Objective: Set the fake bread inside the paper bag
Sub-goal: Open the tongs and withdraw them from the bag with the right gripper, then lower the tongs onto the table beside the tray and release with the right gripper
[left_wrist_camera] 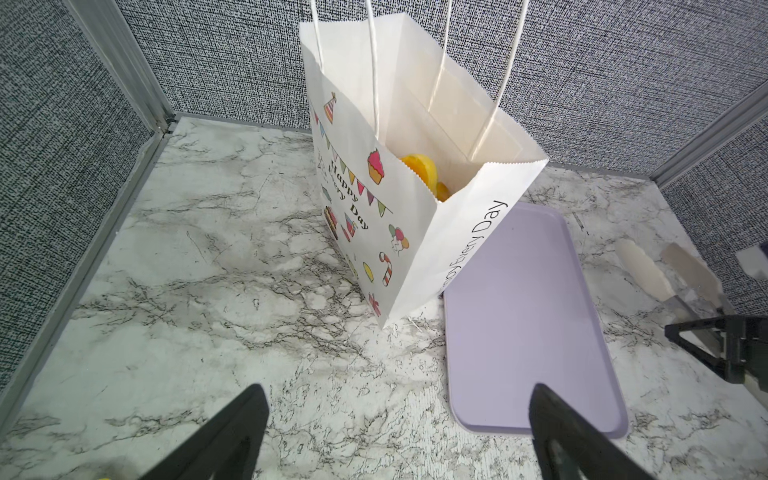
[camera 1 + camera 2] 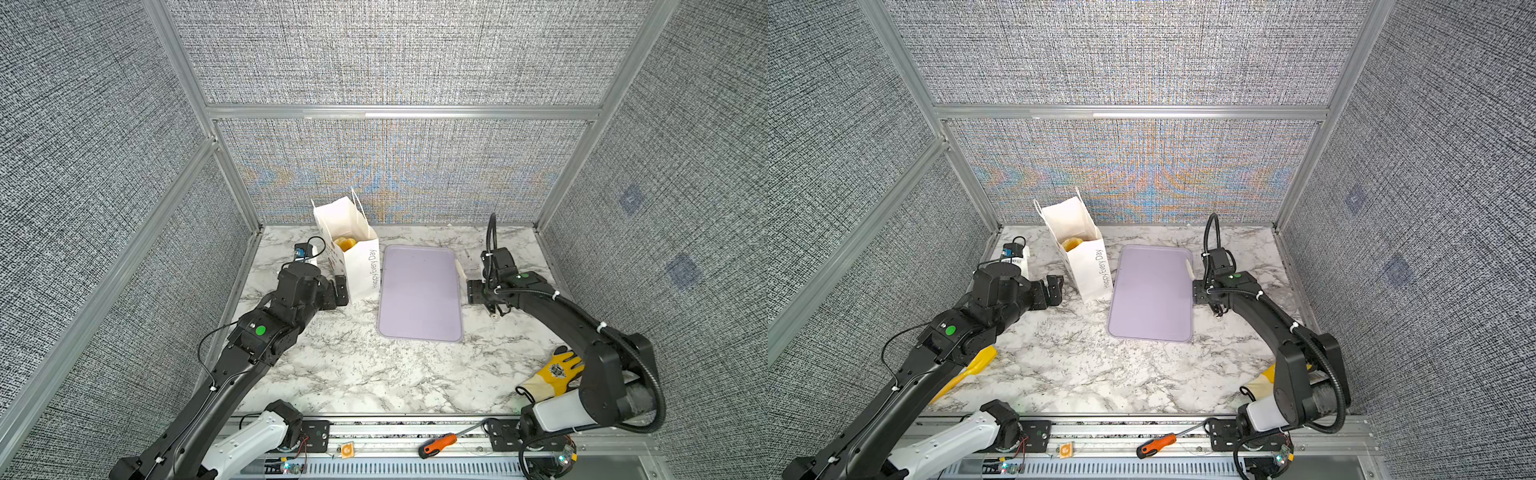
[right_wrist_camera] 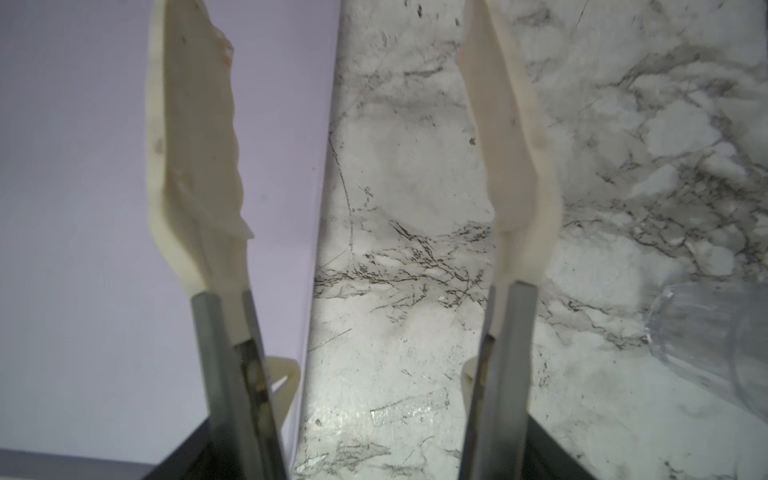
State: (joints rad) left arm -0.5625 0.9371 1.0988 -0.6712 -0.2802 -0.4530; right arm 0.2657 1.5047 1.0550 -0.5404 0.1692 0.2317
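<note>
In the left wrist view alone, party prints on the paper bag, fake bread inside; left gripper jaws wide apart, empty; right gripper jaws apart, astride the tray edge.

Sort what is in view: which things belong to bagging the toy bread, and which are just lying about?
Belongs to the job: tall white paper carrier bag; glossy yellow toy bread, inside that bag.

Just lying about: flat lilac rectangular tray; yellow-and-black work glove; orange-handled screwdriver; flat yellow plastic utensil, partly under the left arm.
</note>
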